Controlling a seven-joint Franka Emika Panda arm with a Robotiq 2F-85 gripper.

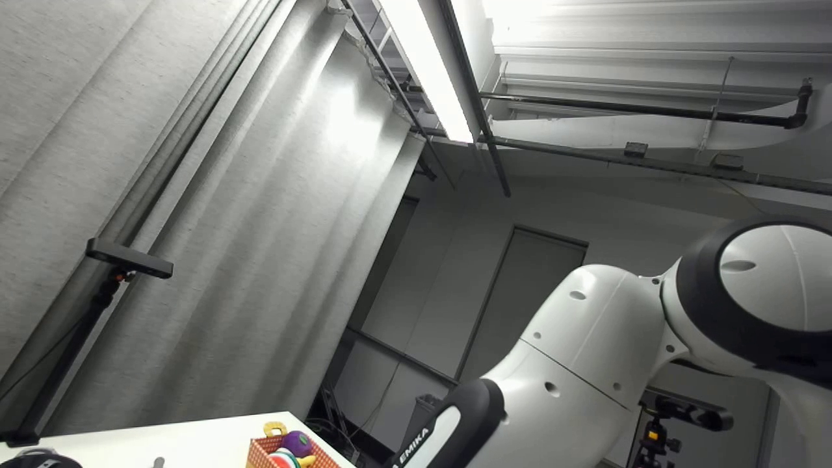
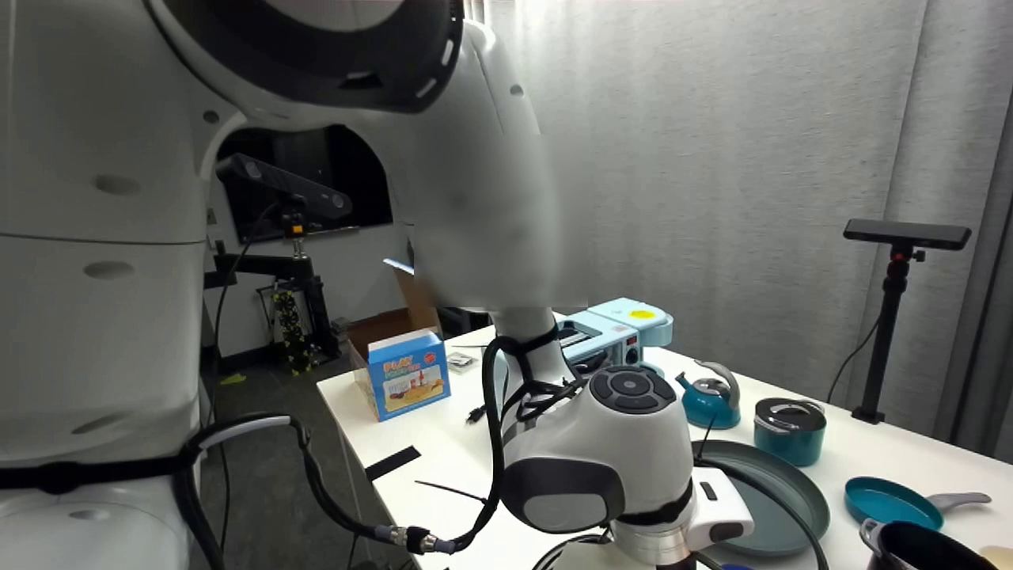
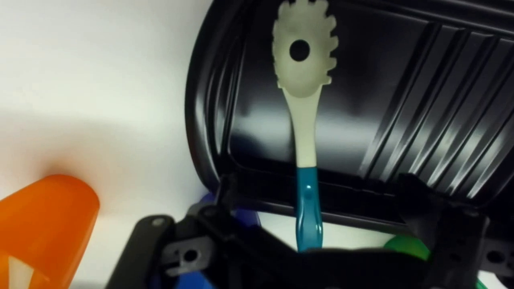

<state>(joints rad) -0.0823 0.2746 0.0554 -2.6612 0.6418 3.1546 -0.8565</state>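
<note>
White table [image 3: 108, 88], pasta server [image 3: 306, 128] across black tray [image 3: 353, 104], teal handle [image 3: 309, 212] seen between parted jaws of the hand [image 3: 317, 180]

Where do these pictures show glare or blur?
Wrist view: white sheen streaks the black tray, the gripper looks soft-edged; in an exterior view, the ceiling light is washed out; in an exterior view, a smudgy blur covers part of the robot arm.
</note>
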